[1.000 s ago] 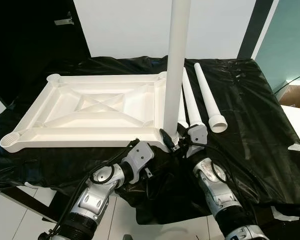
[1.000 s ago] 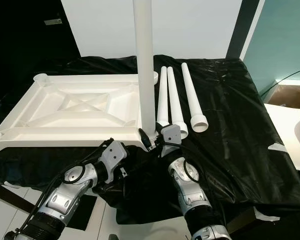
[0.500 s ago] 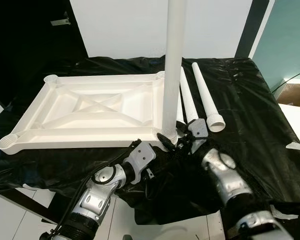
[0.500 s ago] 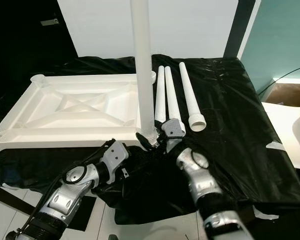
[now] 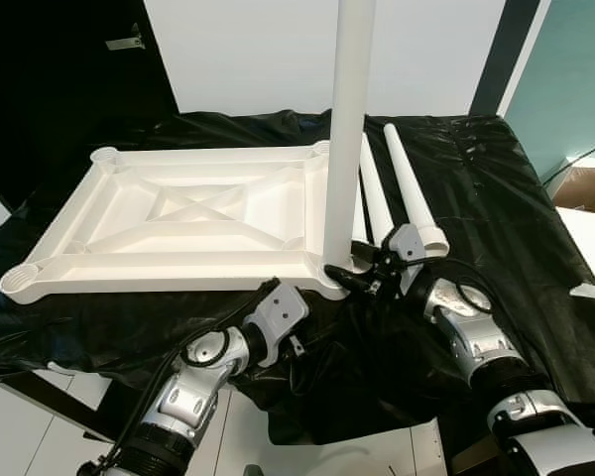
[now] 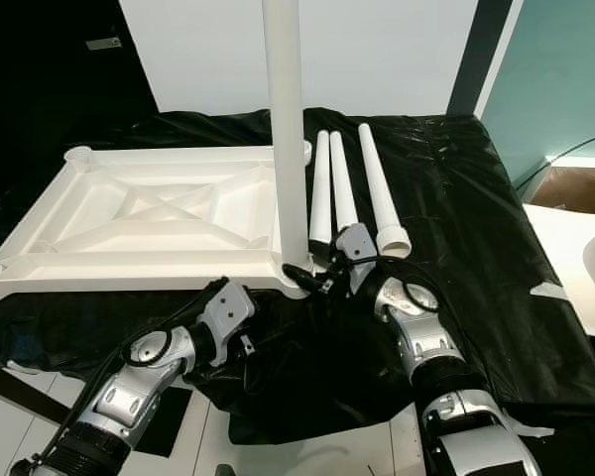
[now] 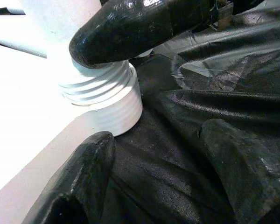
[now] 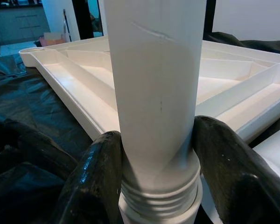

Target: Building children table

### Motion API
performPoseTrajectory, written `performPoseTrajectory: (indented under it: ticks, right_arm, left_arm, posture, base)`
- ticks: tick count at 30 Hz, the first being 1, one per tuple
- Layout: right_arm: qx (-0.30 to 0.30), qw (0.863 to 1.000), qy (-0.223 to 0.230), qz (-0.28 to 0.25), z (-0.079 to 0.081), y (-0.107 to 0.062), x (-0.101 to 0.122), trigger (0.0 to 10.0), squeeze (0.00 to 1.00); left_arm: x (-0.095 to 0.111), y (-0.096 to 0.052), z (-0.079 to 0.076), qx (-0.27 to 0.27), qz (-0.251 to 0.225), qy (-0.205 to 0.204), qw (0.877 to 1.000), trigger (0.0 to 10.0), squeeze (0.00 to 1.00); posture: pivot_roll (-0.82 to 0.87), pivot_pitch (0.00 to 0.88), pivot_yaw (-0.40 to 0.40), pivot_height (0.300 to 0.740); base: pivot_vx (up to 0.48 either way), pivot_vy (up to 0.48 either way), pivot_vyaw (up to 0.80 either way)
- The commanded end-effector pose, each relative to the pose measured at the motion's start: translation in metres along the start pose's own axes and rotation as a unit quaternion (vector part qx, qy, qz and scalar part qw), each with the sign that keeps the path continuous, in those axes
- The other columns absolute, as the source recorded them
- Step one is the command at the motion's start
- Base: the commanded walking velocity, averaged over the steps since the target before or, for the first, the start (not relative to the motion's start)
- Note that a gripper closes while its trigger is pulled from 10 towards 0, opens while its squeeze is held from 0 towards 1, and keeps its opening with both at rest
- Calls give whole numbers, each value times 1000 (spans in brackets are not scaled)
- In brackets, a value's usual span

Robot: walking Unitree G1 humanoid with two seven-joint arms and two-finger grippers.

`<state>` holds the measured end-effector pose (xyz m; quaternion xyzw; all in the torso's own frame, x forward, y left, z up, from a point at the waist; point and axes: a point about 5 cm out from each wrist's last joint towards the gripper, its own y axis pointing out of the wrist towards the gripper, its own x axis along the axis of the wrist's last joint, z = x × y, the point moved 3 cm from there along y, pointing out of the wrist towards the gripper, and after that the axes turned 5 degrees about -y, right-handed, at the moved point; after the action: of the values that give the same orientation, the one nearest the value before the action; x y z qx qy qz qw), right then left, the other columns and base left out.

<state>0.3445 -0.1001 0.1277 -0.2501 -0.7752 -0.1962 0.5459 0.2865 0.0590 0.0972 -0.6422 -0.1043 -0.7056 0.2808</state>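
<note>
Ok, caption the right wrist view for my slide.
Right gripper clasps the upright table leg above its threaded base at the tabletop corner.

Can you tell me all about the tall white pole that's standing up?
The table leg is a smooth white plastic-looking tube standing upright in the near right corner socket of the upside-down tabletop. Its bottom end has screw threads, partly showing above the socket. The right gripper clamps it just above those threads.
</note>
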Motion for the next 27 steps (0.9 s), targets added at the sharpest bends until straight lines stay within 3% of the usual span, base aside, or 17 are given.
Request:
performPoseTrajectory:
  ticks: [1,2,6,7,8,10,15,20,21,22,23,24,27]
  right_arm:
    - [5,1000,-5,-2,0,2,1,0,0]
    - [-27,1000,0,-6,-1,3,1,0,0]
    - [-50,999,2,-9,-2,3,1,0,0]
    - [-121,992,6,-28,-3,1,2,0,0]
    - [-121,992,6,-28,-3,1,2,0,0]
    - [-200,978,6,-52,10,-4,5,0,0]
    - [-266,963,10,-44,17,-10,2,0,0]
    - [-277,960,13,-35,16,-10,-1,0,0]
    - [-274,961,14,-30,16,-9,-2,3725,0]
    - [-259,965,17,-27,18,-7,-4,10000,0]
    - [-259,965,17,-27,18,-7,-4,10000,0]
    - [-244,969,24,-28,19,-4,-4,10000,1000]
    - [-226,973,30,-28,21,-1,-4,10000,1000]
  left_arm:
    - [-4,-3,1,9,8,3,1000,10000,0]
    - [-4,-3,1,9,8,4,1000,10000,0]
    - [-4,-4,1,9,8,4,1000,10000,0]
    - [-4,-4,1,9,8,4,1000,10000,0]
    - [-4,-4,1,9,8,4,1000,10000,0]
    - [-3,-3,1,4,9,5,1000,10000,0]
    - [-3,-3,3,3,11,9,1000,10000,0]
    - [-3,-4,2,2,11,10,1000,10000,0]
    - [-3,-4,2,2,12,10,1000,10000,0]
    - [-4,-4,1,2,12,9,1000,10000,0]
    - [-4,-4,1,2,12,9,1000,10000,0]
    - [-4,-4,1,1,12,9,1000,10000,0]
    - [-4,-4,1,1,12,9,1000,10000,0]
  posture:
    - [115,0,31,740]
    - [114,0,30,740]
    - [114,0,30,740]
    - [113,0,35,740]
    - [113,0,35,740]
    - [108,0,42,740]
    - [108,0,49,740]
    - [107,0,49,740]
    - [105,0,50,740]
    - [104,0,51,740]
    - [104,0,51,740]
    - [104,0,51,740]
    - [104,0,51,740]
  base:
    - [0,0,0]
    - [0,0,0]
    - [0,0,0]
    - [0,0,0]
    - [0,0,0]
    - [0,0,0]
    - [0,0,0]
    - [0,0,0]
    - [0,0,0]
    - [0,0,0]
    - [0,0,0]
    - [0,0,0]
    - [0,0,0]
